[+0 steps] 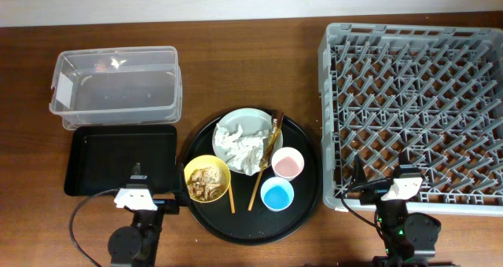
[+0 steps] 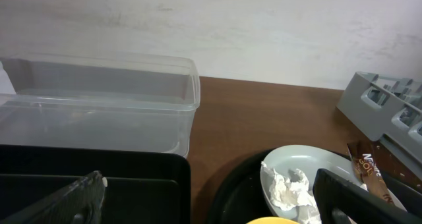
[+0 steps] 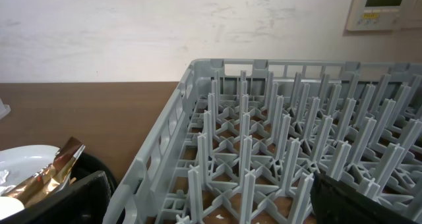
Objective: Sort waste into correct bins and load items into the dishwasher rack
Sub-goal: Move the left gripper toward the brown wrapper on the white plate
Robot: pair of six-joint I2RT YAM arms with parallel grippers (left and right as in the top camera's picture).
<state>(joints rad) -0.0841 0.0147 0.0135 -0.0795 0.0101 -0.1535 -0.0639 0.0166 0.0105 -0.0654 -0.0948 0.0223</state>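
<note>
A pale grey-green plate [image 1: 236,122] holds crumpled white tissues [image 1: 245,151] and a dark brown wrapper [image 1: 276,133]. A yellow bowl [image 1: 192,166] holds brownish food scraps [image 1: 206,182]. A pink cup [image 1: 288,163] and a light blue cup [image 1: 277,195] stand beside them. The clear tub [image 1: 116,82] and the flat black tray [image 1: 118,159] lie at the left. The grey rack [image 1: 416,110] is at the right. My left gripper [image 1: 156,184] is open and empty between the black tray and the bowl. My right gripper [image 1: 383,177] is open and empty over the rack's near left corner.
Plate, bowl and cups sit on a big round black tray [image 1: 306,212], with wooden chopsticks [image 1: 256,190] lying across it. The left wrist view shows the tub [image 2: 99,112], the plate [image 2: 310,159] and the tissues [image 2: 287,188]. The right wrist view shows rack pegs [image 3: 264,138] and the wrapper [image 3: 46,174].
</note>
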